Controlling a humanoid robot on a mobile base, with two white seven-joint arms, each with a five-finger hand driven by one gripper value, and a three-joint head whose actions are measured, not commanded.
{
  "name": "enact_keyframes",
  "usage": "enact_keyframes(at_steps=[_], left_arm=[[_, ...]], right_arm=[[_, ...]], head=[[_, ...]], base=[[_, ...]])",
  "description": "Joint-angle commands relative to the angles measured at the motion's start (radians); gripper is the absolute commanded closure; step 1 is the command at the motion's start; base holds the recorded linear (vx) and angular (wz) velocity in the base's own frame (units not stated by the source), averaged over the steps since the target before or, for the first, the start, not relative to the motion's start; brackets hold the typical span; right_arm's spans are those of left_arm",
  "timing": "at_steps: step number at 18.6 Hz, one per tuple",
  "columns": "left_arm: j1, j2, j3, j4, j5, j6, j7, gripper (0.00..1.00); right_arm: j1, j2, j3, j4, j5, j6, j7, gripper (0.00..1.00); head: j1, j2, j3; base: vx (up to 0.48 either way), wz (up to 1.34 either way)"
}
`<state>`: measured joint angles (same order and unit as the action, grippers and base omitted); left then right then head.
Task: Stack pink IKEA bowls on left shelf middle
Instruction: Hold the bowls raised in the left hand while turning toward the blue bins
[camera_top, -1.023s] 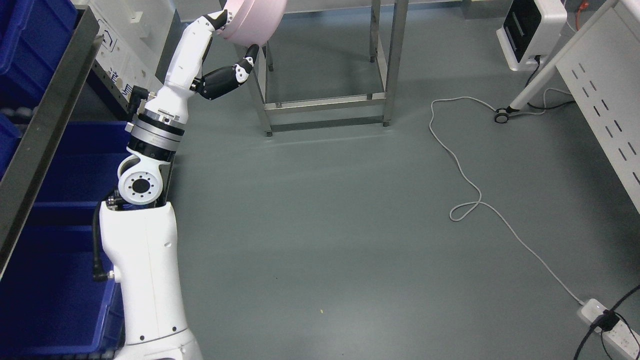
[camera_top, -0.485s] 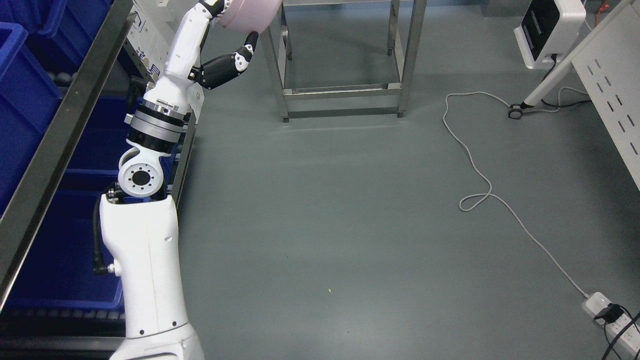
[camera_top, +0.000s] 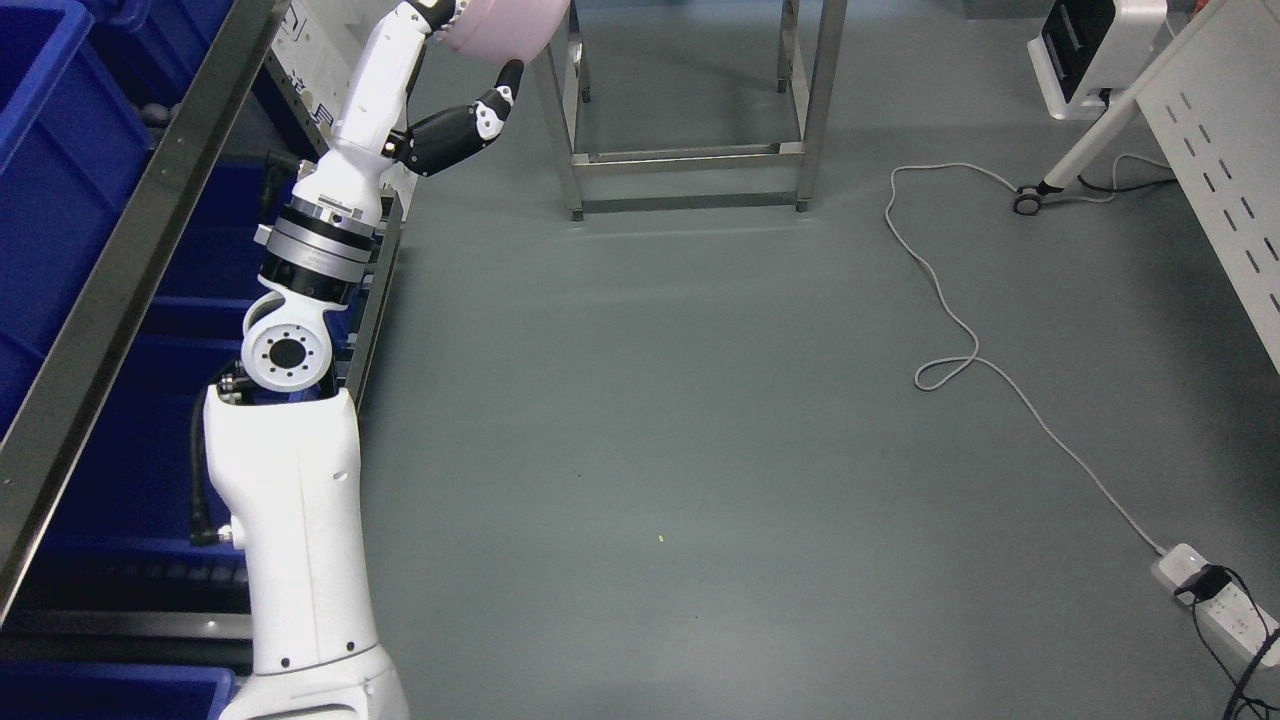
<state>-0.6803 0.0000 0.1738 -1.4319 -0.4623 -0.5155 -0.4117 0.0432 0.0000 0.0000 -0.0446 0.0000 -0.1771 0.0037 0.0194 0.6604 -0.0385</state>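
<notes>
Gripping the pink bowl (camera_top: 505, 28) between thumb and fingers, the left hand (camera_top: 450, 70) holds it at the picture's top edge.

View: head camera, single.
Facing: steeply down onto grey floor (camera_top: 650, 400).
Nearness: left arm (camera_top: 290, 500) close below; steel frame (camera_top: 690, 150) beyond the arm, farther off.

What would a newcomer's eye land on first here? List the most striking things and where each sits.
First the white left arm rising up the picture's left side, its left hand gripping a pink bowl at the top edge. Beside it on the far left stand blue bins behind a slanted metal shelf rail. On the grey floor, a pale cable loops towards a power strip at the lower right.
</notes>
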Motion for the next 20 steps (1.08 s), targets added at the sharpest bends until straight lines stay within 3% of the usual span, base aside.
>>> enact_keyframes(at_steps=[1, 7, 15, 20], left_arm=[[-0.001, 0.017, -0.010, -0.001, 0.001, 0.000, 0.001, 0.93], [0.001, 0.017, -0.020, 0.001, 0.001, 0.000, 0.001, 0.93], [-0.036, 0.017, -0.074, -0.002, 0.001, 0.000, 0.002, 0.93], [-0.194, 0.017, -0.109, -0.001, 0.001, 0.130, 0.002, 0.93]], right_arm=[[0.000, -0.017, -0.011, 0.000, 0.008, 0.001, 0.001, 0.00], [0.000, -0.017, -0.011, 0.000, 0.008, 0.001, 0.001, 0.00], [0.000, -0.017, -0.011, 0.000, 0.008, 0.001, 0.001, 0.00], [0.000, -0.017, -0.011, 0.000, 0.008, 0.001, 0.001, 0.00]], head=[[0.0000, 0.000, 0.000], [0.0000, 0.000, 0.000], [0.0000, 0.000, 0.000], [0.0000, 0.000, 0.000]], base=[[-0.212, 0.11], [-0.215, 0.36], [-0.189, 0.90], [-0.077, 0.66]])
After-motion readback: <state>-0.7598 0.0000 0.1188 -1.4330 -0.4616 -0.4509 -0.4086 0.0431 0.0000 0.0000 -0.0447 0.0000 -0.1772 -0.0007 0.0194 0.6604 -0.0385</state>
